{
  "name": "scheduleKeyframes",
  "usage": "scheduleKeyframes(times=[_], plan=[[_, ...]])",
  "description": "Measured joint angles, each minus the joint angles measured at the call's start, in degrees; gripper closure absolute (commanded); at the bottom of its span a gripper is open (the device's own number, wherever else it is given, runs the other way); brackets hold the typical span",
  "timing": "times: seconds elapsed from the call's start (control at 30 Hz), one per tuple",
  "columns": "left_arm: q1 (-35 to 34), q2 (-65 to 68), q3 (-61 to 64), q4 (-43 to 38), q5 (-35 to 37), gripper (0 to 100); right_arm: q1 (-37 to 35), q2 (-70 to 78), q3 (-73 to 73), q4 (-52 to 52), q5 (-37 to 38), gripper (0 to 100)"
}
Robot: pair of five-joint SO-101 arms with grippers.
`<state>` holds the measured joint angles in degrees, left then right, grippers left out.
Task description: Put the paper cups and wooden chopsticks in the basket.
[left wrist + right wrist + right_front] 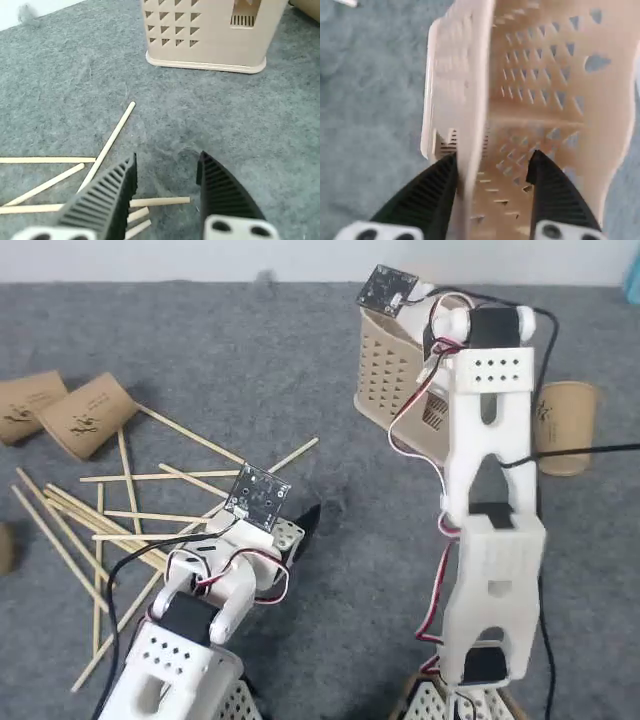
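Over the grey felt desk [200, 340], left gripper [168, 157] is hanging open, empty, above thin wooden chopsticks [107, 145]; right gripper [495, 155] is straddling beige perforated plastic basket [460, 75] wall, open. Suggest centring one stick before closing.

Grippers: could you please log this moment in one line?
left gripper open near chopsticks | right gripper open astride basket wall | paper cups outside

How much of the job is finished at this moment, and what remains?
Nothing looks done: the basket interior seen in the right wrist view holds nothing. In hand, nothing yet: the left hand hangs open over the wooden chopsticks, and the right hand is open astride the basket wall. Left: all the scattered chopsticks, the paper cups lying past them, and one cup beside the basket.
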<state>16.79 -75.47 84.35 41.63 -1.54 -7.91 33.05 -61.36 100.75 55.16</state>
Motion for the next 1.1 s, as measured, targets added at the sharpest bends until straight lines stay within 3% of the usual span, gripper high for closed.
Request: scheduleKeyframes(times=[0.2,0.5,0.77,0.93,1.1], plan=[[0.0,0.0,0.0,0.0,0.0,81,-0.18,-15.82,11.34,0.0,-0.09,79.0],[0.0,0.0,0.09,0.0,0.0,81,0.88,-26.73,15.74,0.0,-8.0,79.1],[0.09,0.0,0.26,0.0,0.0,81,-0.44,-29.98,36.84,0.0,-3.78,78.6],[0.09,0.0,0.26,0.0,0.0,81,-6.33,-34.81,48.09,0.0,0.26,65.8],[0.09,0.0,0.26,0.0,0.0,81,-9.49,-39.21,54.33,0.0,2.46,66.7]])
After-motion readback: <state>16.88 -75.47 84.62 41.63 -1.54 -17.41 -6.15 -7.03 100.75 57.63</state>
